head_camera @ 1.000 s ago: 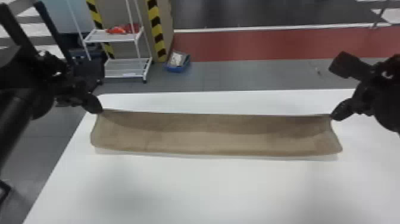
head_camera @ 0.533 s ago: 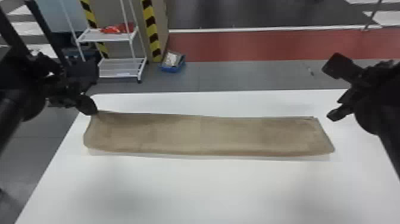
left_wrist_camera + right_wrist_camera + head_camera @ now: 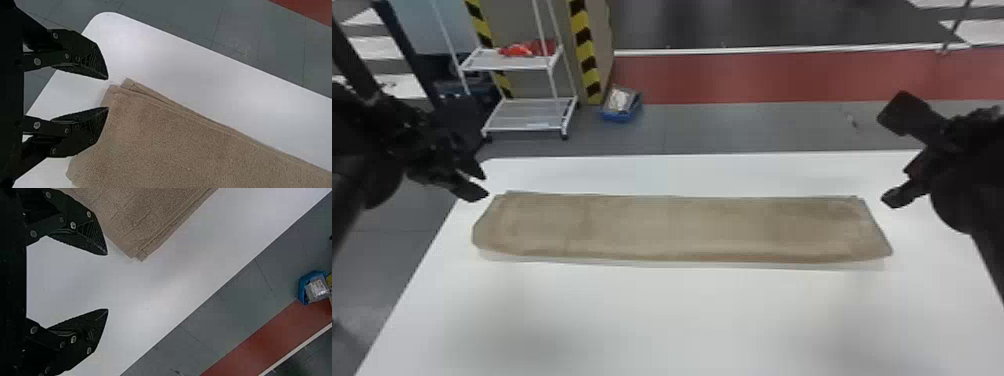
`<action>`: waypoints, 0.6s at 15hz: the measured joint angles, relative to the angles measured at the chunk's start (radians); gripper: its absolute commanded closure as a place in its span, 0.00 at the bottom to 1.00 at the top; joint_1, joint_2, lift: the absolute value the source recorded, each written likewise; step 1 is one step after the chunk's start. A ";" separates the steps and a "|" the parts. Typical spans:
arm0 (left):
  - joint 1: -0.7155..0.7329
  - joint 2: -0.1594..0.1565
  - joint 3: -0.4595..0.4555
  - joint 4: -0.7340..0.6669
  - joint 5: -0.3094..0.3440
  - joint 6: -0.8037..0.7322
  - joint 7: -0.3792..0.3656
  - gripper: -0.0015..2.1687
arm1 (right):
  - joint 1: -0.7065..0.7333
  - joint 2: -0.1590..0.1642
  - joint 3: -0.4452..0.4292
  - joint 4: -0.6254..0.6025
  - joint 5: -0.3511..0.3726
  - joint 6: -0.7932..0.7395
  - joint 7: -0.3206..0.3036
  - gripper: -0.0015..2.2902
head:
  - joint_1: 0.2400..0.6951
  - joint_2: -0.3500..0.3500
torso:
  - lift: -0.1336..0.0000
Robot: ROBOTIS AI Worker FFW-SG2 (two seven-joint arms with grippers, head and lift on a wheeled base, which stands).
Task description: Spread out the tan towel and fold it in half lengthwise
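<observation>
The left end effector (image 3: 483, 186) is parted, with empty fingers, near the towel's far left corner. The tan towel (image 3: 682, 227) lies across the table (image 3: 682, 320) in a long, folded strip. Just beyond its right end, the right end effector (image 3: 888, 157) is wide and empty.

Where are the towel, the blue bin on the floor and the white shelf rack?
Towel (image 3: 682, 227): head view, middle.
Blue bin (image 3: 621, 117): head view, front wall.
White shelf rack (image 3: 524, 114): head view, lower shelf.

White tbl (image 3: 682, 320), gray flr (image 3: 732, 127) w/ red strip (image 3: 757, 77); white shelving (image 3: 522, 121) bk L, blue bin (image 3: 619, 117) nr.
</observation>
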 measured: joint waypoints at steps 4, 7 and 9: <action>0.068 0.016 0.116 -0.104 0.052 0.042 0.008 0.01 | 0.048 -0.005 -0.012 -0.085 -0.037 0.014 0.024 0.20 | 0.97 0.64 | 0.06; 0.157 0.020 0.256 -0.191 0.127 0.043 0.047 0.03 | 0.132 -0.027 -0.015 -0.206 -0.063 -0.007 0.054 0.20 | 0.96 0.69 | 0.06; 0.232 0.020 0.389 -0.233 0.244 0.028 0.081 0.03 | 0.224 -0.073 -0.007 -0.328 -0.068 -0.016 0.089 0.20 | 0.97 0.71 | 0.06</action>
